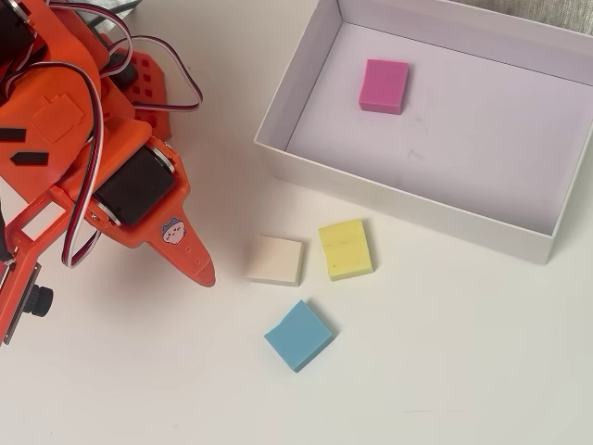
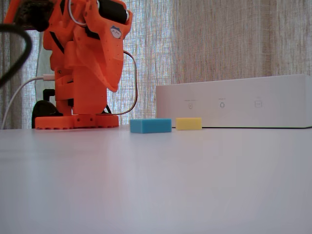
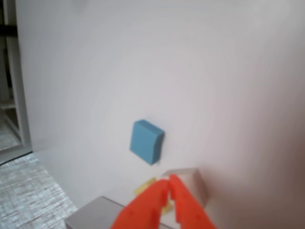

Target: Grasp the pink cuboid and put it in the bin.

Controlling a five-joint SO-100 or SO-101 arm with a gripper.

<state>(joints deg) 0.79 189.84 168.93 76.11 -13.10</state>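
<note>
The pink cuboid (image 1: 384, 85) lies flat on the floor of the bin (image 1: 306, 74), near its far left corner in the overhead view. The bin's white outer wall (image 2: 234, 102) hides the cuboid in the fixed view, and the cuboid is out of the wrist view. My orange gripper (image 1: 206, 275) hangs above the table, left of the bin and of the loose blocks. In the wrist view the gripper (image 3: 169, 179) has its fingers together with nothing between them. It is raised off the table in the fixed view (image 2: 113, 87).
Three loose blocks lie on the table in front of the bin: a cream one (image 1: 276, 260), a yellow one (image 1: 346, 248) and a blue one (image 1: 298, 335). The arm's base (image 2: 75, 119) stands at the left.
</note>
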